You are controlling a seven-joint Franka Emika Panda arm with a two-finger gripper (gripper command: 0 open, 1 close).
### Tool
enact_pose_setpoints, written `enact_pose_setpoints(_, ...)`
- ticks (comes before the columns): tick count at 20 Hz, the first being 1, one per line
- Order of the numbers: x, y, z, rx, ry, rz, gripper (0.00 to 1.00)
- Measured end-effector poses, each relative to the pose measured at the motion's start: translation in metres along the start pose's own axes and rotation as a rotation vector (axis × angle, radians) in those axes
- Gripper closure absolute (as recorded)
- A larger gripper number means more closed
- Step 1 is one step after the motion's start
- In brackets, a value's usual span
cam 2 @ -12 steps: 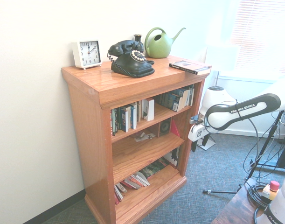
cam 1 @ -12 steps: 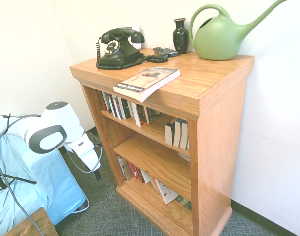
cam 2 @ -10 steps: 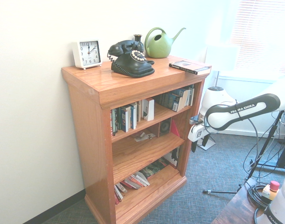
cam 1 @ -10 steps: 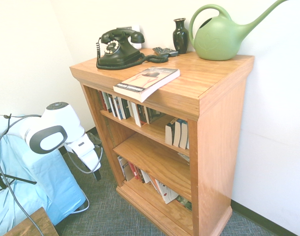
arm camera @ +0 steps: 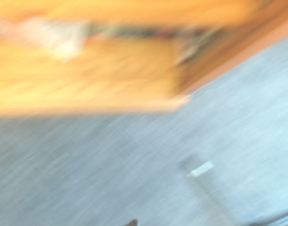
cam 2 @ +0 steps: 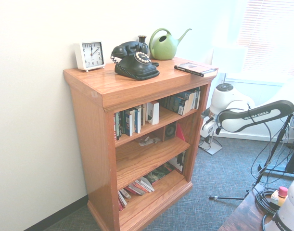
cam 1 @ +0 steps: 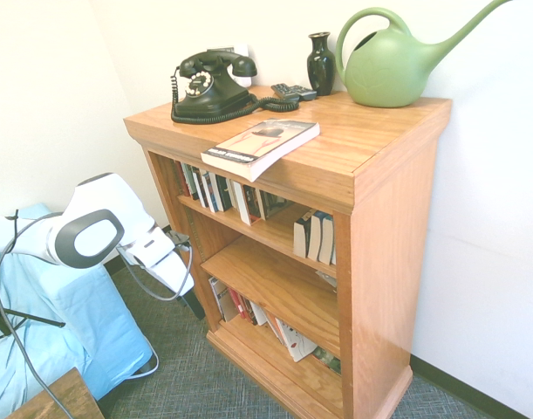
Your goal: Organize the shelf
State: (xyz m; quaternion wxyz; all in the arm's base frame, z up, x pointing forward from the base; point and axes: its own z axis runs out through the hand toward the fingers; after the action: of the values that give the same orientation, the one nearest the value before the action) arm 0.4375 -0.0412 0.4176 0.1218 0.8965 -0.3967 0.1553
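The white arm reaches toward the shelf (cam 1: 371, 218), its hand (cam 1: 193, 303) angled down near the lower shelves, fingers spread, empty.

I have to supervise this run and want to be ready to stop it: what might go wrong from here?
1. The book on top of the shelf overhangs its front edge; a knock from below might tip it off.
2. The gripper is low beside the shelf's side panel, so a swing inward may strike the wood.
3. The books on the bottom shelf lean loosely; a nudge may topple them.
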Motion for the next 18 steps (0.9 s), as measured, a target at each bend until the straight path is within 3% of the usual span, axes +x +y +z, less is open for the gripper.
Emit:
enact_pose_setpoints(7, 0.040, 0.033, -0.076, -0.144, 0.363, -0.053, 0.00)
enact_pose_setpoints(18, 0.041, 0.010, -0.143, -0.391, 0.958, -0.234, 0.00)
